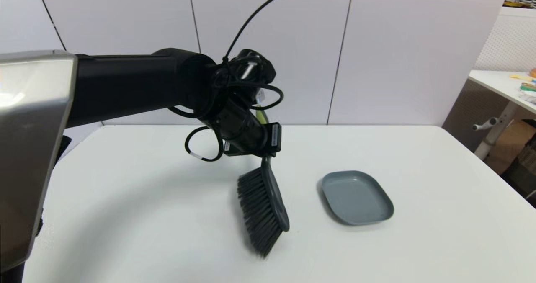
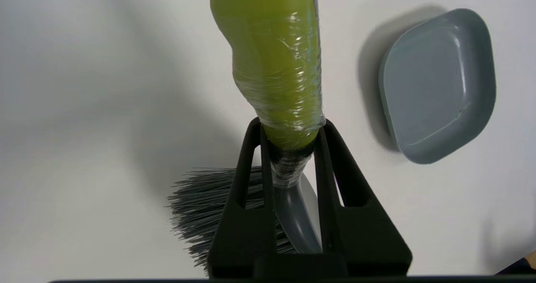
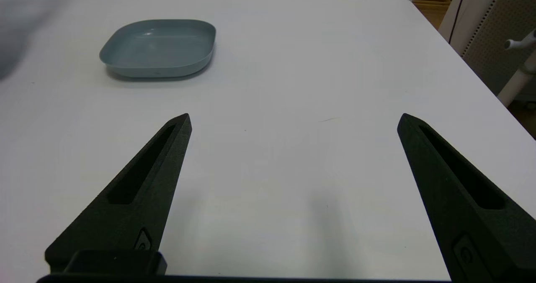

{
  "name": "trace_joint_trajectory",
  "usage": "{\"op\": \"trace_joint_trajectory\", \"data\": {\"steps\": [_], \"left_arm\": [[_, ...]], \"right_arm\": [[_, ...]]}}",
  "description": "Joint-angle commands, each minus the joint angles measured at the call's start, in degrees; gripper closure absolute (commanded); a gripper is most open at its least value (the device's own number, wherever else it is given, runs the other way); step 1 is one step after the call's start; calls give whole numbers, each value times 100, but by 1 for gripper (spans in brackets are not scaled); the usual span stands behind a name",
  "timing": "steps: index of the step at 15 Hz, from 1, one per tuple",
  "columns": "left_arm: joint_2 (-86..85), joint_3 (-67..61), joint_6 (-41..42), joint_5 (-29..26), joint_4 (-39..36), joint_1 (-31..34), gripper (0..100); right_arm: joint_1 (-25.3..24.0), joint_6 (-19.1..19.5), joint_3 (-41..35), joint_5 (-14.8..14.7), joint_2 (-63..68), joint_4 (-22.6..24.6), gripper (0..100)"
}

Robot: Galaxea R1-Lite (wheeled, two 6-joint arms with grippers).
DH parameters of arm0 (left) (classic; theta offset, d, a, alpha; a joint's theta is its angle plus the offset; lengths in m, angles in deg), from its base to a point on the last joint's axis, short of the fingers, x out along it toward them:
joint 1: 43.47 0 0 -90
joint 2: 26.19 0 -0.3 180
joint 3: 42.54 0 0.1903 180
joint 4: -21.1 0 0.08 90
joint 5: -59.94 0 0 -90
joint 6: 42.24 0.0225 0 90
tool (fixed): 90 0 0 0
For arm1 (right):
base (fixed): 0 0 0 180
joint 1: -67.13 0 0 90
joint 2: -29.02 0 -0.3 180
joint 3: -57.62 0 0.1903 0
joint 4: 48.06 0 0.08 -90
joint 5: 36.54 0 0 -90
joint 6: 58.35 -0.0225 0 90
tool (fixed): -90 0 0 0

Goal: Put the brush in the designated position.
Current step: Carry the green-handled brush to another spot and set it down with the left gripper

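The left gripper (image 2: 289, 138) is clamping the one brush (image 1: 264, 207) at the neck where the lime-green handle meets the grey head, and the brush is hanging in the air just beside the single grey tray (image 1: 356, 197), bristles facing away from it. The left arm is reaching out over the white table (image 1: 439, 232), wrist angled downward. The right gripper (image 3: 293, 122) is hovering well short of the tray, fingers spread wide, holding nothing.
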Motion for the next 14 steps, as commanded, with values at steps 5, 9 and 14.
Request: {"op": "trace_joint_trajectory", "data": {"steps": [5, 9, 14], "left_arm": [[448, 1, 293, 10, -145, -47, 100], [563, 1, 293, 10, -286, -47, 100], [712, 1, 284, 18, -470, -29, 100]], "right_arm": [[-2, 4, -9, 3, 7, -2, 0], [-2, 4, -9, 3, 7, -2, 0], [-2, 4, -9, 3, 7, -2, 0]]}}
